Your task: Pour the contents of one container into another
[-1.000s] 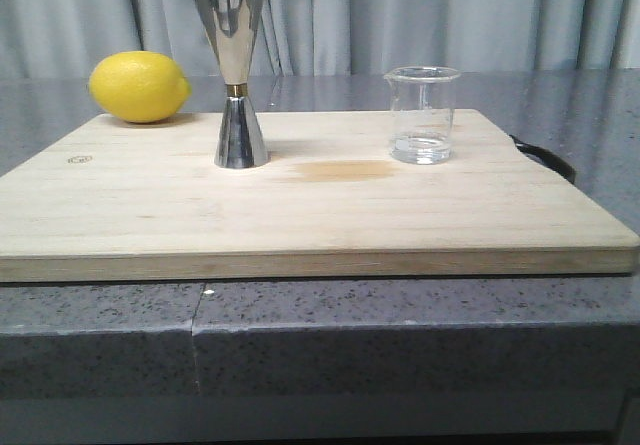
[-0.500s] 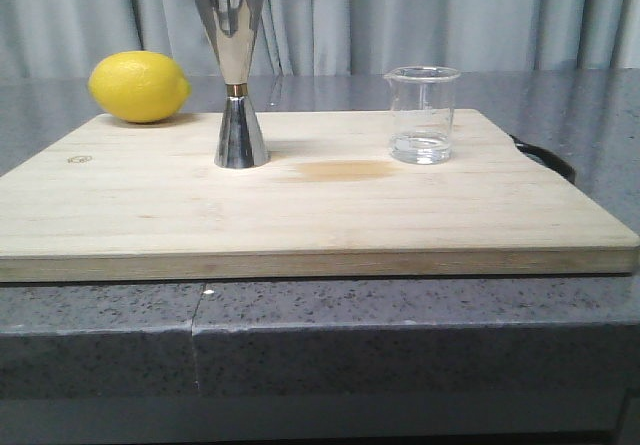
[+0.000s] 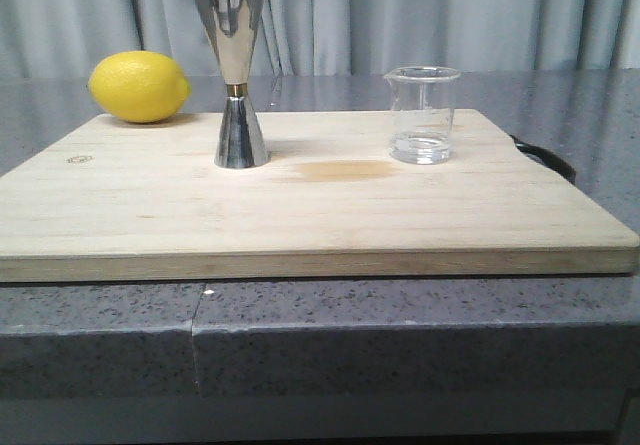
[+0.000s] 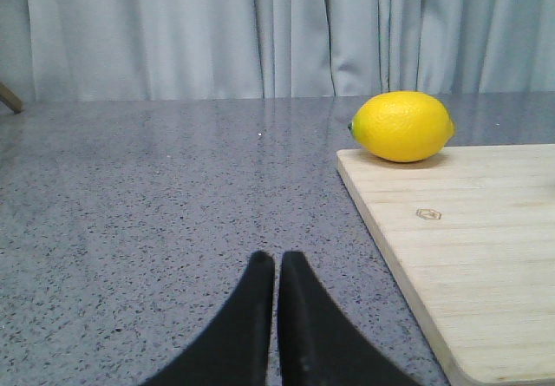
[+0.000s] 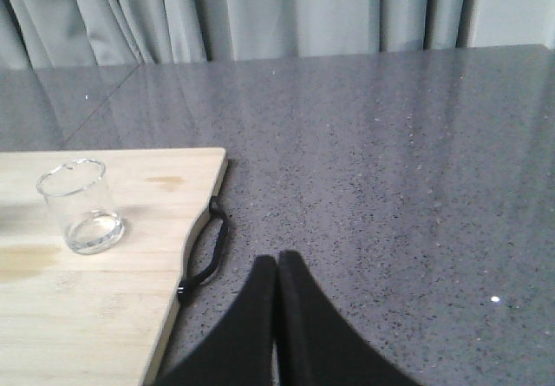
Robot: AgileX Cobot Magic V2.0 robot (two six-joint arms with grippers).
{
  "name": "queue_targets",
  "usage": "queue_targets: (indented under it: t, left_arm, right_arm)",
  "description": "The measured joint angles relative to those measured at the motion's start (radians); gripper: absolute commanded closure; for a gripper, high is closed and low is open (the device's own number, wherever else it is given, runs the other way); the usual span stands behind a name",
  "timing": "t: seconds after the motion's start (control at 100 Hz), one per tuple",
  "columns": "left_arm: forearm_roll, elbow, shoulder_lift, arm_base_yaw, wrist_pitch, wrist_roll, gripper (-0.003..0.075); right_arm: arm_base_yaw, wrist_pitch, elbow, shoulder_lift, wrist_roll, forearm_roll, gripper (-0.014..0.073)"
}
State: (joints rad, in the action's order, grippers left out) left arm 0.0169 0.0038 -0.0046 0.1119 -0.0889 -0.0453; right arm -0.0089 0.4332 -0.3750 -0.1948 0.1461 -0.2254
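Note:
A tall shiny steel jigger (image 3: 235,80) with a thin gold band at its waist stands upright on the wooden board (image 3: 300,215), left of centre. A clear glass beaker (image 3: 422,115) with a little clear liquid at its bottom stands on the board to the right, and shows too in the right wrist view as beaker (image 5: 80,206). My left gripper (image 4: 277,259) is shut with nothing in it, above the grey counter off the board's left edge. My right gripper (image 5: 277,261) is shut and empty, above the counter off the board's right edge. Neither gripper appears in the front view.
A yellow lemon (image 3: 139,86) lies at the board's far left corner, also seen as lemon (image 4: 402,126). A black cord loop (image 5: 206,251) hangs from the board's right edge. A faint damp stain (image 3: 345,170) marks the board between jigger and beaker. Grey curtains hang behind the counter.

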Motion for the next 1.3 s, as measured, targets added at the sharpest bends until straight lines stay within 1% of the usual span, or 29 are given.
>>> queue_targets:
  t: [0.08,0.18,0.42,0.57,0.93,0.99,1.09,1.14,1.24,1.3]
  left_arm:
    - [0.000,0.000,0.000,0.000,0.000,0.000,0.0739]
    - [0.000,0.000,0.000,0.000,0.000,0.000,0.0739]
    - [0.000,0.000,0.000,0.000,0.000,0.000,0.0739]
    - [0.000,0.000,0.000,0.000,0.000,0.000,0.0739]
    - [0.000,0.000,0.000,0.000,0.000,0.000,0.0739]
    - [0.000,0.000,0.000,0.000,0.000,0.000,0.0739]
    - [0.000,0.000,0.000,0.000,0.000,0.000,0.0739]
    - [0.000,0.000,0.000,0.000,0.000,0.000,0.0739]
    - [0.000,0.000,0.000,0.000,0.000,0.000,0.0739]
    - [0.000,0.000,0.000,0.000,0.000,0.000,0.0739]
  right_arm:
    - [0.000,-0.101,0.103,0.054,0.000,-0.016,0.0669]
    - [0.000,-0.177,0.216,0.117,0.000,-0.029,0.0669]
    - [0.000,-0.320,0.380,0.200,0.000,-0.037,0.0669]
    - [0.000,-0.391,0.389,0.204,0.000,-0.047,0.0669]
    - [0.000,-0.395,0.389,0.204,-0.002,-0.056,0.0669]
    - [0.000,-0.395,0.389,0.204,-0.035,-0.025,0.0669]
    - [0.000,-0.395,0.389,0.204,-0.162,0.125,0.0669]
    - [0.000,-0.395,0.389,0.204,-0.216,0.177,0.0669]
    - [0.000,-0.395,0.389,0.204,-0.254,0.225,0.0669]
    - [0.000,-0.395,0.389,0.204,-0.261,0.225,0.0669]
